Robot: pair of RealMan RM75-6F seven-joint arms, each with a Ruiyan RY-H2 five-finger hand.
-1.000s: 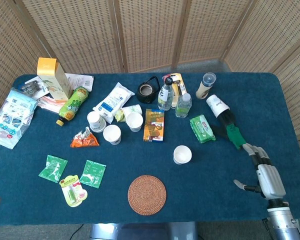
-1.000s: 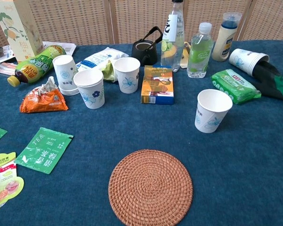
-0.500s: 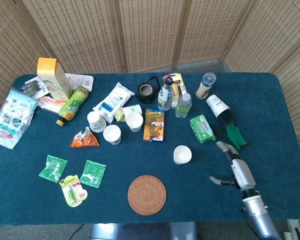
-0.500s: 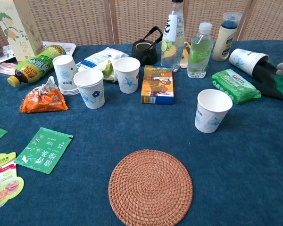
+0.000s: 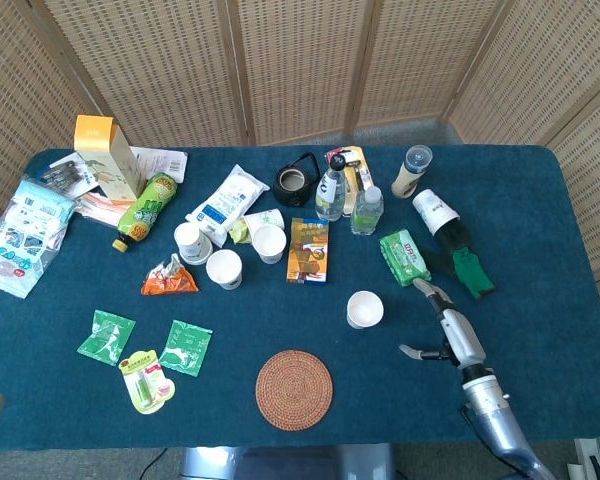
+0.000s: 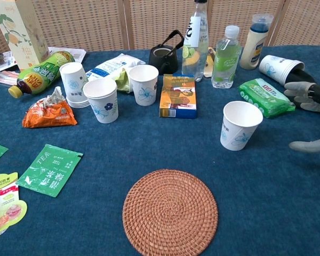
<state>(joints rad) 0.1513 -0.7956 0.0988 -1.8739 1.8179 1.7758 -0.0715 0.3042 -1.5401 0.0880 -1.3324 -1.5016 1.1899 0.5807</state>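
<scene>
Right hand: the right hand (image 5: 442, 325) is above the blue cloth at the right side of the table, with its fingers (image 6: 301, 90) spread and the thumb set apart from them; it holds nothing and touches nothing.
Left hand: only a fingertip shows at the left edge of the head view, and it does not show in the chest view.
Nearest thing: a single paper cup (image 5: 364, 309) stands upright just to the left of the right hand, apart from it; in the chest view the same cup (image 6: 240, 126) stands between the hand and the woven coaster.
Behind the hand: a green wipes packet (image 5: 404, 257) lies flat near the fingers, and next to it a sleeve of paper cups (image 5: 450, 235) lies on its side, with the open end pointing to the right.
In front: the round woven coaster (image 5: 294, 389) lies near the front edge of the table, well apart from the hand.
Middle of the table: an orange box (image 5: 309, 250) lies flat; behind it stand two clear bottles (image 5: 367, 211) and a small black teapot (image 5: 294, 182).
Left of middle: three more paper cups (image 5: 226, 267) stand close together beside an orange snack bag (image 5: 169, 278).
Far left: green tea sachets (image 5: 187, 347) lie flat, and a green drink bottle (image 5: 145, 210) lies on its side.
</scene>
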